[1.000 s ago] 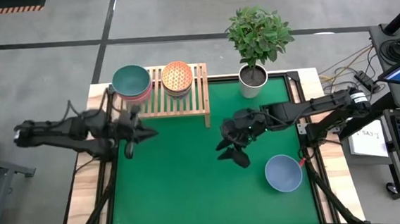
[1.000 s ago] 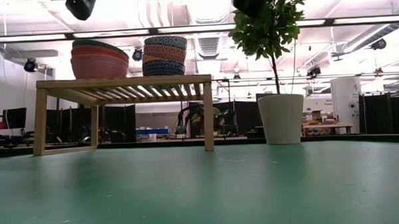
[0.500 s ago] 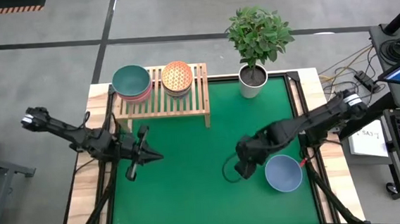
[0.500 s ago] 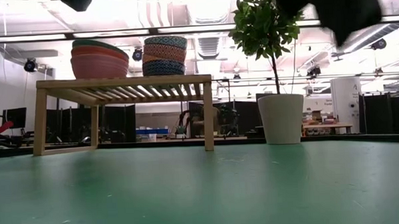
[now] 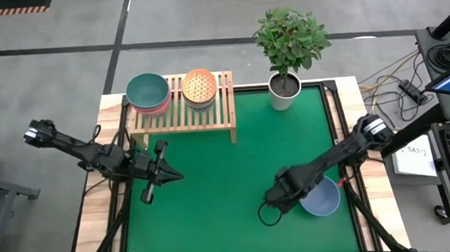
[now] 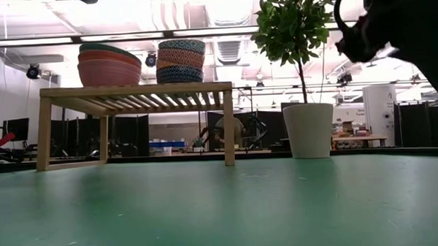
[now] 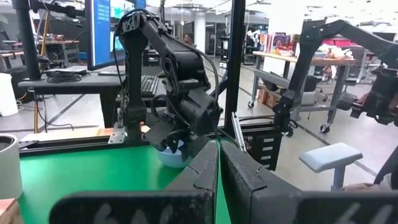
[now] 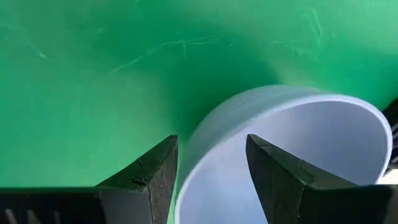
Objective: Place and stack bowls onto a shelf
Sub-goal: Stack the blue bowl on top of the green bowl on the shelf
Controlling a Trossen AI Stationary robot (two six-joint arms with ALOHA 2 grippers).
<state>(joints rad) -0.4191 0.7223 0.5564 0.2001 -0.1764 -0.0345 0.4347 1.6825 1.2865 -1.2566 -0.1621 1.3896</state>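
The slate-blue bowl (image 5: 321,197) sits upright on the green table near its right near corner. My right gripper (image 5: 292,194) is open and low at the bowl's left rim (image 8: 205,134). One finger (image 8: 146,177) stands outside the wall and the other (image 8: 283,180) over the inside. The light-wood shelf (image 5: 183,111) stands at the far left and carries two stacks: one with a teal bowl (image 5: 147,90) on top, one with an orange patterned bowl (image 5: 199,85) on top. My left gripper (image 5: 163,175) waits shut above the table's left part.
A white plant pot (image 5: 284,91) with a leafy plant stands at the far edge, right of the shelf. The shelf's right end (image 5: 225,102) is bare slats. In the low view my right arm (image 6: 409,25) fills the upper right corner.
My right gripper has swung from the table's middle toward the right near corner and come down, ending with its open fingers astride the slate-blue bowl's left rim. My left gripper drew back from the shelf toward the near edge, then held still. The bowls have not moved.
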